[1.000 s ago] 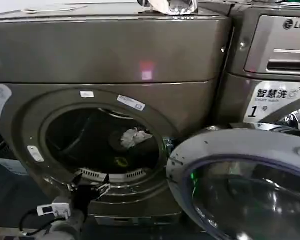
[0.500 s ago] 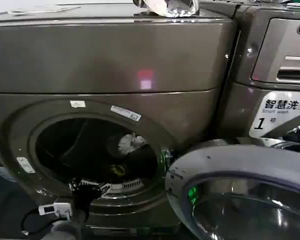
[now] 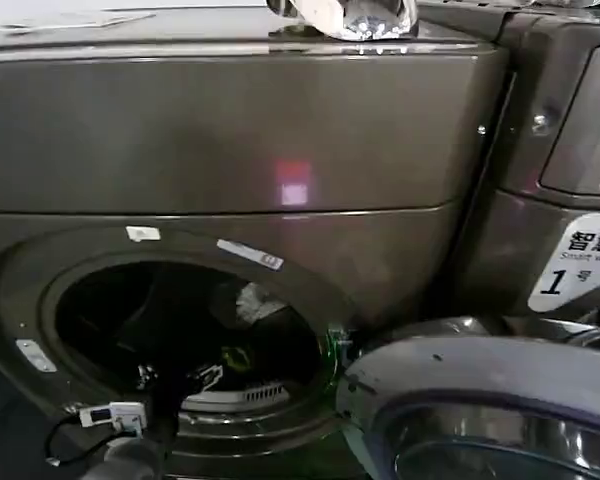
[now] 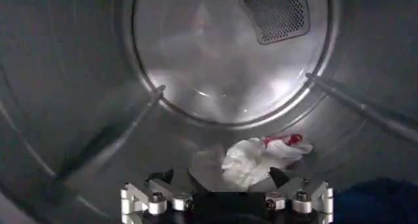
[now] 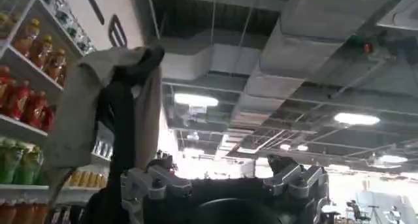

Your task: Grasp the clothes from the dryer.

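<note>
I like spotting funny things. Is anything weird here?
A little: a crumpled shiny silver thing sits on top of the dryer, and the left hand is inside the drum near the whitish cloth.

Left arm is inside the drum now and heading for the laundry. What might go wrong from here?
1. The open left gripper sits short of the white cloth, so closing now may pinch only an edge, or nothing.
2. The yellow-green piece lies apart from the white one, so one grab likely leaves it behind.
3. The arm passes low through the dryer opening, so it may scrape the rim.
</note>
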You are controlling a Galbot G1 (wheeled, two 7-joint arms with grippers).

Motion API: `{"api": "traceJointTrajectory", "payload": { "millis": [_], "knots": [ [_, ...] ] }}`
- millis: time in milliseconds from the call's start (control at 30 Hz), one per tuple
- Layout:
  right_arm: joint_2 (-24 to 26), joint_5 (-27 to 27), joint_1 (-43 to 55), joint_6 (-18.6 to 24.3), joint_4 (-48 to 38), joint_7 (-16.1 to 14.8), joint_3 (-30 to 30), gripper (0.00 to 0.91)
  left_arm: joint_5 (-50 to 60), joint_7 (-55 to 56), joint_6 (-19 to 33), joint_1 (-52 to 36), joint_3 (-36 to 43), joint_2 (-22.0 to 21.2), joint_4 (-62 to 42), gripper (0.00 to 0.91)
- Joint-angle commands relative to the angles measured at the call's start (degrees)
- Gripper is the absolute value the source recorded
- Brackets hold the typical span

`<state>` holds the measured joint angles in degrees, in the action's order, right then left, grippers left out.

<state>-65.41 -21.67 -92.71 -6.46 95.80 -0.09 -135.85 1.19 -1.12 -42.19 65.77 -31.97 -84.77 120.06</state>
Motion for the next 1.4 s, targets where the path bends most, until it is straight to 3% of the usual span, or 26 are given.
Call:
{"api": "traceJointTrajectory", "payload": {
  "millis": [33, 100, 233, 333, 433, 667, 767, 967, 1400],
  "knots": [
    [0.01, 0.31, -0.04, 0.11, 0.34, -0.17, 0.69, 0.907, 44.84, -31.89, 8.89, -1.81, 0.02, 2.57, -2.92, 0.907],
    [0.06, 0.31, 0.07, 0.05, 0.47, -0.14, 0.76, 0.907, 54.20, -42.10, 14.02, -1.93, 0.29, 3.24, -1.84, 0.907],
    [-0.19, 0.31, -0.11, 0.14, 0.59, -0.22, 1.04, 0.907, 63.49, -47.34, 20.19, -5.66, 0.54, 3.63, -3.65, 0.907],
    [-0.06, 0.31, -0.40, 0.23, 0.44, -0.23, 0.85, 0.907, 65.87, -53.10, 23.62, -8.57, -0.25, 3.97, -4.48, 0.907],
    [0.20, 0.28, -0.44, 0.18, 0.27, -0.23, 0.81, 0.907, 66.96, -59.50, 30.87, -10.28, -1.35, 4.12, -3.94, 0.907],
    [0.49, 0.25, -0.96, 0.30, 0.37, -0.27, 0.78, 0.907, 76.01, -69.07, 39.40, -15.12, -1.23, 2.95, -6.06, 0.907],
    [0.47, 0.22, -1.18, 0.39, 0.35, -0.29, 0.72, 0.907, 79.54, -75.52, 41.19, -16.97, -1.57, 2.09, -6.12, 0.907],
    [0.91, 0.11, -1.64, 0.37, 0.22, -0.23, 0.39, 0.907, 83.71, -76.12, 47.32, -19.34, -1.71, 1.29, -9.19, 0.907],
    [0.72, 0.55, -1.17, 0.55, 0.10, -0.35, 0.97, 0.907, 84.27, -76.06, 48.87, -25.42, 0.50, 1.34, -19.21, 0.907]
  ]
}}
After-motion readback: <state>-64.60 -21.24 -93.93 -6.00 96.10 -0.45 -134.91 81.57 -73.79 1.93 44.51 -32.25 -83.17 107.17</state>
